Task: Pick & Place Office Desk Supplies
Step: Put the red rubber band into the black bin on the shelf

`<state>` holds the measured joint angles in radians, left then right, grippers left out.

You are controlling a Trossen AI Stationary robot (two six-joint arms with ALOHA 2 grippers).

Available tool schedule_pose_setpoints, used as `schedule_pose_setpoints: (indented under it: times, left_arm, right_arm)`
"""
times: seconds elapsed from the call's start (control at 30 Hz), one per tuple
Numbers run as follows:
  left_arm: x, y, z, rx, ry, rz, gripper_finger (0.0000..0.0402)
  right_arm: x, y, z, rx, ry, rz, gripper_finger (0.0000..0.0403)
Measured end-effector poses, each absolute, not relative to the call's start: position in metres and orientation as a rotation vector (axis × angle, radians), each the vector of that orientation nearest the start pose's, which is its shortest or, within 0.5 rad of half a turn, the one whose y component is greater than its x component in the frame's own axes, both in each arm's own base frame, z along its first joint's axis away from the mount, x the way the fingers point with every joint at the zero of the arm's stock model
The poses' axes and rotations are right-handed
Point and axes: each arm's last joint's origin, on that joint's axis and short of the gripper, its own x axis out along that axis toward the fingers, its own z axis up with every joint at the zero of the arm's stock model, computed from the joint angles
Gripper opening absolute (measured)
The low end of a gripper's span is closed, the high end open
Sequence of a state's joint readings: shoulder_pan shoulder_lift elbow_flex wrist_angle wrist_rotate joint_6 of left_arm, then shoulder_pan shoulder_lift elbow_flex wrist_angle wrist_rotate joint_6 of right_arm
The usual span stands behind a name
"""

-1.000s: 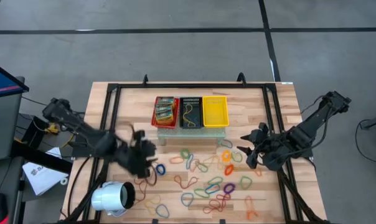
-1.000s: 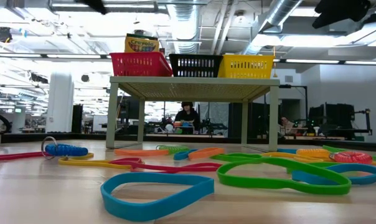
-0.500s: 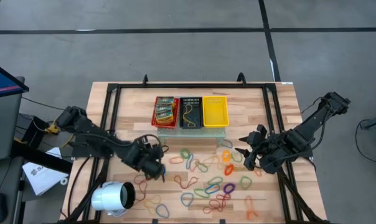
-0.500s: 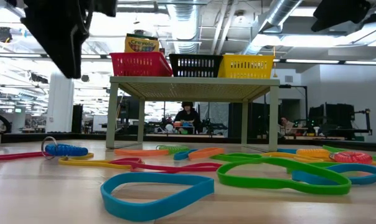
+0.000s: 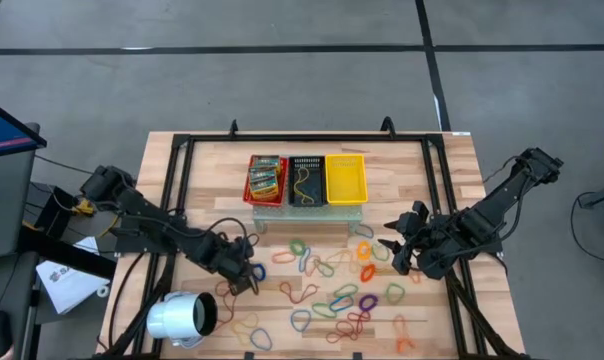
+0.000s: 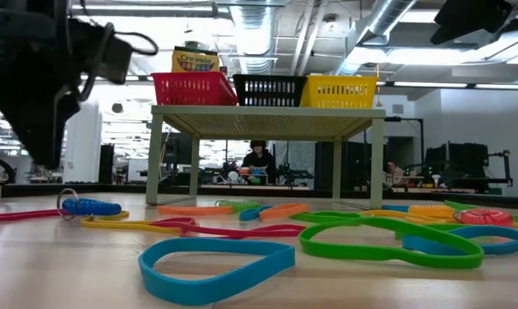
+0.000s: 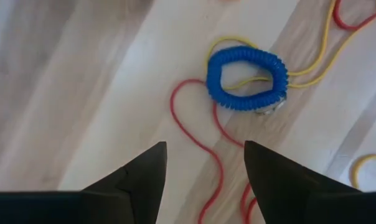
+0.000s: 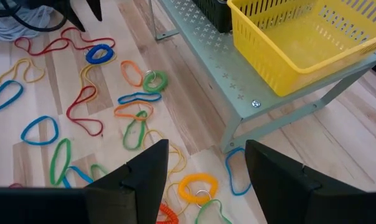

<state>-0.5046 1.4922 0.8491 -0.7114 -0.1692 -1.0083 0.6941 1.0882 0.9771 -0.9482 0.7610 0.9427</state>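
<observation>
Many coloured rubber-band loops lie scattered on the near half of the wooden table. A blue coiled ring lies over a thin yellow band, beside a thin red band. My left gripper hangs open just above the table, pointing steeply down, its fingertips short of the ring and on either side of the red band. It touches nothing. My right gripper waits open in the air at the right, over bands. Printed packets lie in the red basket.
Red, black and yellow mesh baskets stand on a small pale-green stand at the far middle. A white cylinder lies at the near left. A black frame borders the table.
My left gripper has come down from high above the table, moving a little toward the near edge, to just above the wood by the blue coiled ring, rolling as it sank. The bands have not moved.
</observation>
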Motion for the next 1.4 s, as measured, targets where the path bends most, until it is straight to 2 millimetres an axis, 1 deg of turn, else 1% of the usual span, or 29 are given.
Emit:
schedule_pose_setpoints:
  times: [0.13, 0.37, 0.5, 0.67, 0.73, 0.8, 1.0, 1.03, 1.2, 1.33, 1.4]
  left_arm:
    - [0.219, -0.119, 0.166, -0.416, 1.268, 0.381, 0.0204]
    - [0.222, -0.121, 0.151, -0.375, 1.310, 0.415, 0.0204]
    - [0.223, -0.125, 0.137, -0.323, 1.345, 0.440, 0.0204]
    - [0.225, -0.132, 0.127, -0.312, 1.353, 0.425, 0.0196]
    - [0.226, -0.133, 0.126, -0.333, 1.372, 0.418, 0.0177]
    - [0.225, -0.133, 0.126, -0.360, 1.381, 0.438, 0.0145]
    - [0.225, -0.133, 0.126, -0.389, 1.396, 0.439, 0.0019]
    - [0.225, -0.133, 0.126, -0.390, 1.398, 0.439, 0.0011]
    - [0.224, -0.131, 0.129, -0.405, 1.394, 0.430, 0.0003]
    - [0.219, -0.125, 0.143, -0.445, 1.391, 0.413, 0.0001]
    - [0.220, -0.123, 0.156, -0.490, 1.342, 0.384, 0.0000]
  right_arm:
    - [0.160, 0.107, 0.292, 0.190, 0.664, -0.405, 0.0209]
    - [0.160, 0.107, 0.292, 0.190, 0.664, -0.405, 0.0209]
    - [0.160, 0.107, 0.292, 0.189, 0.664, -0.404, 0.0209]
    - [0.160, 0.107, 0.292, 0.185, 0.665, -0.403, 0.0209]
    - [0.160, 0.107, 0.292, 0.181, 0.667, -0.402, 0.0209]
    - [0.160, 0.107, 0.292, 0.180, 0.667, -0.402, 0.0209]
    - [0.159, 0.107, 0.293, 0.179, 0.668, -0.403, 0.0209]
    - [0.159, 0.107, 0.293, 0.179, 0.668, -0.403, 0.0209]
    - [0.159, 0.107, 0.293, 0.179, 0.668, -0.403, 0.0209]
    - [0.159, 0.107, 0.293, 0.179, 0.668, -0.403, 0.0209]
    - [0.159, 0.107, 0.292, 0.179, 0.668, -0.403, 0.0209]
